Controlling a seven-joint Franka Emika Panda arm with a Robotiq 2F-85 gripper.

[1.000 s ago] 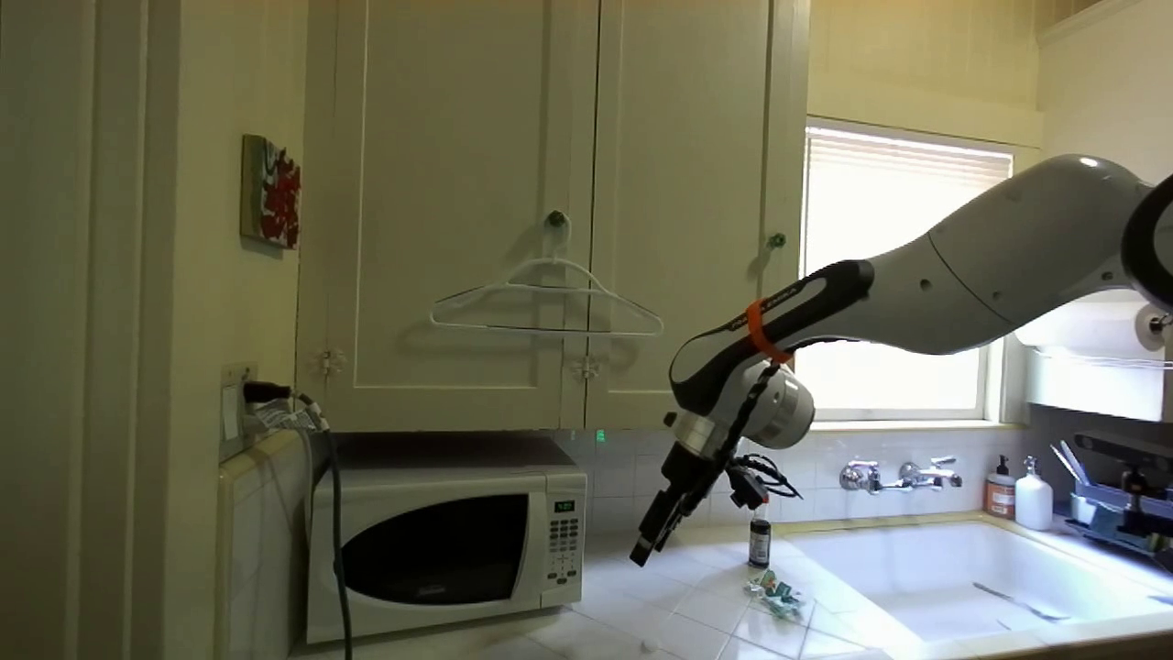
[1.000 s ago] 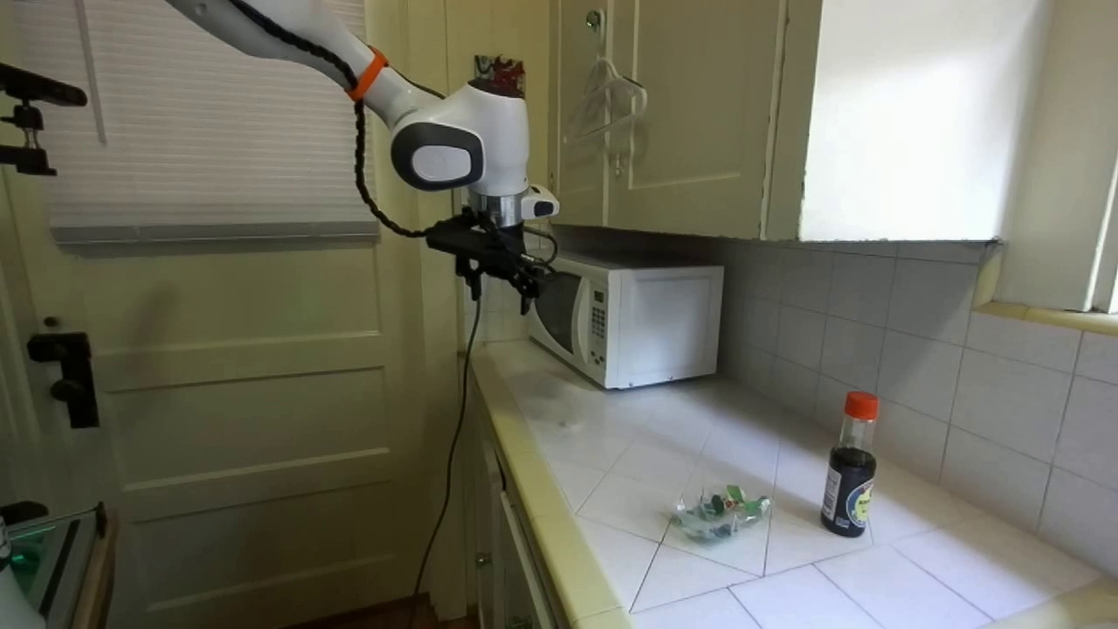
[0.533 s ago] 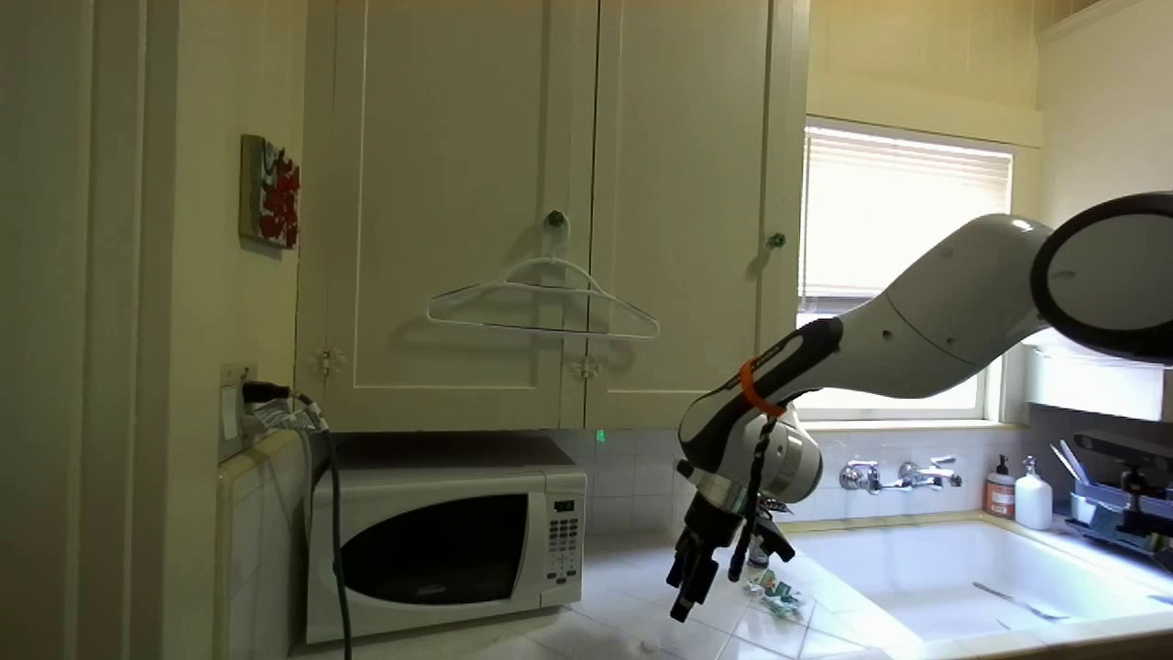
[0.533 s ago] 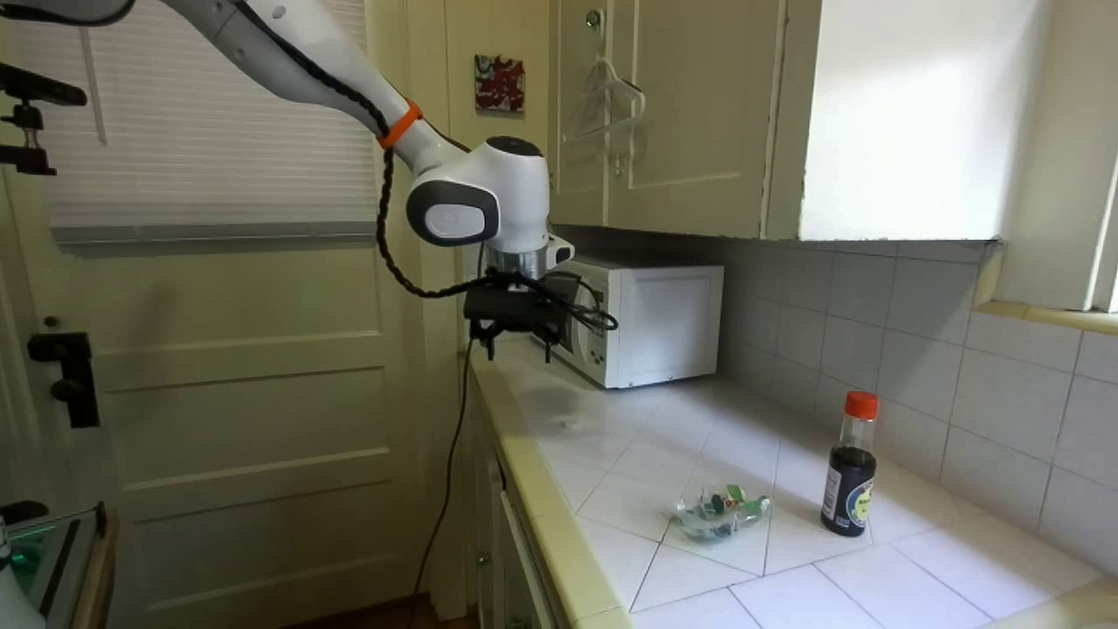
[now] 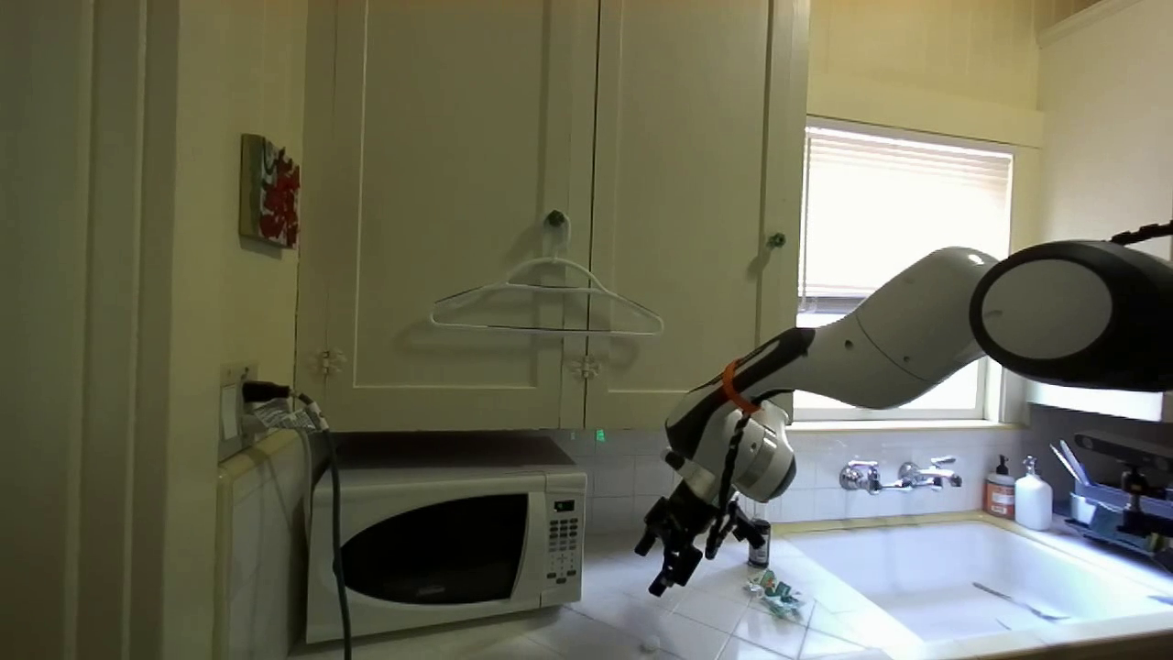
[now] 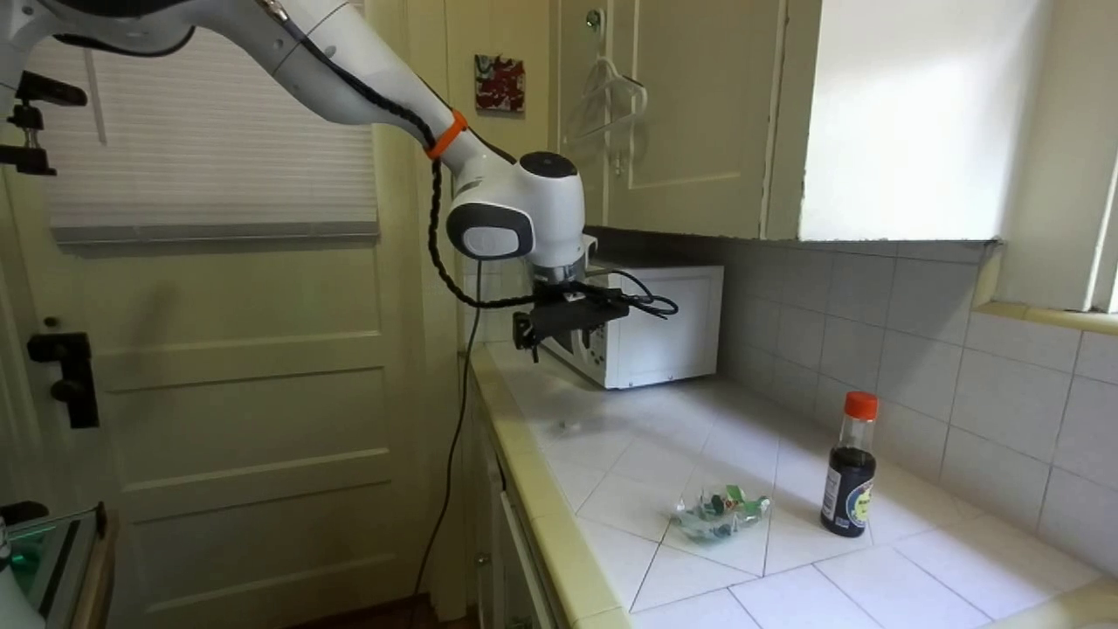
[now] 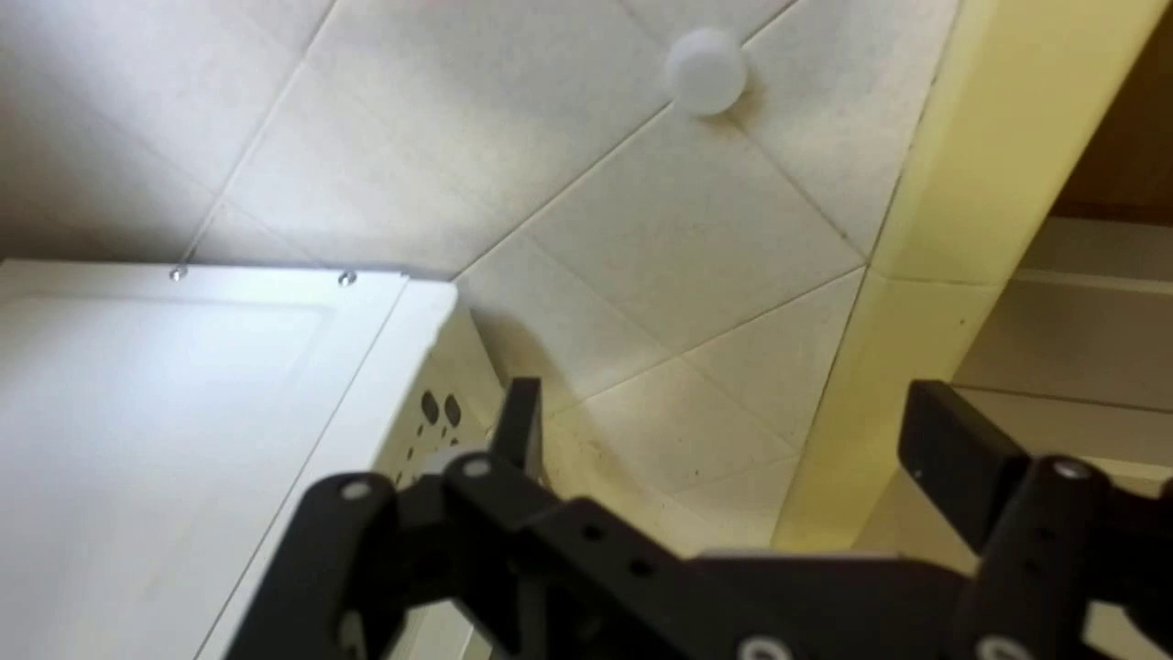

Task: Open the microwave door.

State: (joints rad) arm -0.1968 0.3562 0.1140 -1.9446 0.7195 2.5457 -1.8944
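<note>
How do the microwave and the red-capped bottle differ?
The microwave is wide and boxy, the bottle slim. The microwave is white-fronted with a dark door window; the bottle is mostly dark with a red cap. The microwave is far bigger than the bottle. Both stand on the tiled counter.

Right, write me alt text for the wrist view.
The black gripper hangs open over a white tiled counter with a yellow edge. At left is the white microwave, its front partly hidden by the gripper; a round white object sits near the top.
</note>
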